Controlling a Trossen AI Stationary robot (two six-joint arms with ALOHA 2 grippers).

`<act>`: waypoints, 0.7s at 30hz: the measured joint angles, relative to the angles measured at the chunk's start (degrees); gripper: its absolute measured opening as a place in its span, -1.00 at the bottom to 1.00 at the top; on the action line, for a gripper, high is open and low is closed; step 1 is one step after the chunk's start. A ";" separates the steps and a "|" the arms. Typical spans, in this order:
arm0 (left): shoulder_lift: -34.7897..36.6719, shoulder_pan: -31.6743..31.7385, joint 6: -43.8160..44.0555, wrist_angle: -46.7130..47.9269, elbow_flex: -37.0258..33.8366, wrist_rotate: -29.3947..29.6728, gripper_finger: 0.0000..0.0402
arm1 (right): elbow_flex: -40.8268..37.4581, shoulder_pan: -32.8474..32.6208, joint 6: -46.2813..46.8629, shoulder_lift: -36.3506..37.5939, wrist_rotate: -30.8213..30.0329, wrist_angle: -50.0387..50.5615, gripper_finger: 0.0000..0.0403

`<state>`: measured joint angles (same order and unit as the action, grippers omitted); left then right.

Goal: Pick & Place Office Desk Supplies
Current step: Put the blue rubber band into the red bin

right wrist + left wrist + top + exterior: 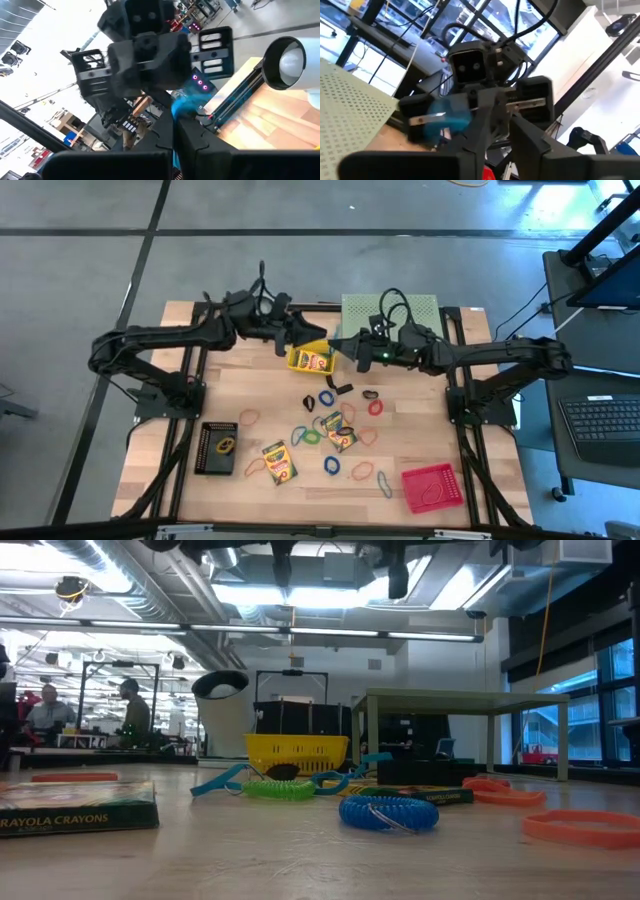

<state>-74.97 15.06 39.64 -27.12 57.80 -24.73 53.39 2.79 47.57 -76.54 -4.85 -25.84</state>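
Note:
My two grippers meet tip to tip above the yellow basket at the table's far middle. My right gripper is shut on a blue rubber band. My left gripper faces it from the table's left, with a gap between its fingers. Two crayon boxes, several coloured rubber bands and black clips lie flat on the wooden table. In the low view, the grippers are above the picture. My right gripper pinches the blue band between its two fingers, which point level toward the table's left. The band is lifted clear, above the basket. My left gripper stands right at the band; whether it touches it I cannot tell.
A pale green perforated stand rises behind the grippers at the far edge. A black tray sits near left, a red basket near right. A white roll shows in the right wrist view. People sit in the room beyond.

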 joint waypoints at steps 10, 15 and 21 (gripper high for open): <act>3.22 4.45 -0.25 9.15 0.00 -19.79 -0.42 | 0.04 -1.73 3.31 9.99 7.07 24.13 -1.00; 4.16 2.27 -7.53 23.11 0.00 -26.49 -0.51 | 0.04 -6.57 9.25 14.82 11.89 41.62 -1.00; 4.25 -0.29 -18.82 42.11 0.00 -24.28 -0.62 | 0.04 -18.75 18.84 15.89 14.93 56.63 -1.00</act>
<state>-70.72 14.77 20.82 15.00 57.80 -49.02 53.43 -15.96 66.41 -60.65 10.08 30.79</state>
